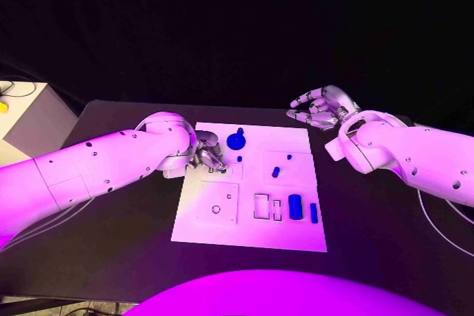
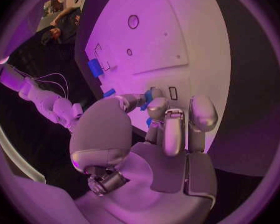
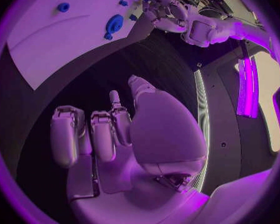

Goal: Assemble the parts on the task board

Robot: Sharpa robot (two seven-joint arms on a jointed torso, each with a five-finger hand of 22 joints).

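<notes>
Inspecting the scene remotely, I found the left robot hand (image 1: 207,155) resting at the left edge of the task board (image 1: 247,230), its fingers curled toward a small blue part (image 2: 151,95) in the left wrist view. I could not tell whether that part was pinched or merely touched. The right robot hand (image 1: 320,107) hovered off the board's far right corner above the black table (image 1: 118,234), fingers apart, holding nothing.

Risk, in my judgement: if the left fingertips were only brushing the part, any lift would knock it across the board, possibly into the round blue part (image 1: 236,140) lying just beyond the hand. The fingers also screened the contact from the head camera, so a misgrip would go unnoticed.

Orientation: near the board's near right corner, the blue cylinder (image 1: 295,206) and the slim blue bar (image 1: 314,213) lay side by side, close but apart, long axes running near-to-far. A short blue peg (image 1: 275,171) sat mid-board, similarly aligned with a slight tilt. The axis of the part at the left hand was hidden.
</notes>
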